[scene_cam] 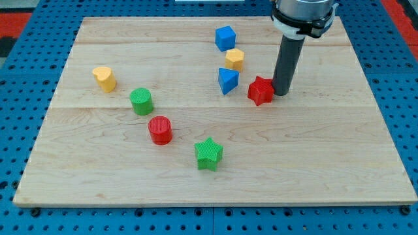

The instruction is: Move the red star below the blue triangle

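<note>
**Red star contacted, push toward the view's bottom-left still to come**

Nearest you, toward the view's bottom, sits the green star [208, 154], and just up and to the view's left of it the red cylinder [160, 130]. Behind those you have the green cylinder [142, 101] and, further to the view's left, a yellow block [104, 78] whose shape is hard to make out.

Look next at the middle band of the wooden board [339, 156]. Your red star [260, 90] lies just to the view's right of the blue triangle [228, 80], level with it, not below it. My tip [282, 93] stands at the star's right-hand edge, touching it or as good as touching. It carries nothing and has no jaws to close; it only presses sideways.

You are, by my reading, at the start of the push. A straight shove to the view's left would likely drive the star into the triangle, so the next move probably calls for bringing my tip round to the star's far side and pushing it down the view, then left.

Farther back stand a second yellow block [235, 59] and the blue cube [225, 38].

No containers are on the board.
</note>
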`<state>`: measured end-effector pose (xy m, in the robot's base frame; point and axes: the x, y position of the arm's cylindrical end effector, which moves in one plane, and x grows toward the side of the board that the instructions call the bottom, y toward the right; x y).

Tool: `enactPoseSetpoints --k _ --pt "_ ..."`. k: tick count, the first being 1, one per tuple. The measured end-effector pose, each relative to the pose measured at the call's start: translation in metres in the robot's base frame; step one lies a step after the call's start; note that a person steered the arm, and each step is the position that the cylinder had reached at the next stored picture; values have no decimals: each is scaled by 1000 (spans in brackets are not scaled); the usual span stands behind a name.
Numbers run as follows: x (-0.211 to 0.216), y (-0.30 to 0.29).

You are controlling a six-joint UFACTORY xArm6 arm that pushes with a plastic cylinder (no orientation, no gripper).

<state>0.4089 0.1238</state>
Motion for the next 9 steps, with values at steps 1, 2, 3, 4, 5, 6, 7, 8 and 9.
enactPoseSetpoints --k 1,2,3,4,5,6,7,8,9 --pt "-22 15" --pt "-15 -11" --pt "26 -8" --pt "26 -8" --pt "25 -19" --pt "23 -33" --pt "24 -57" --pt "27 -13" --pt "52 42"
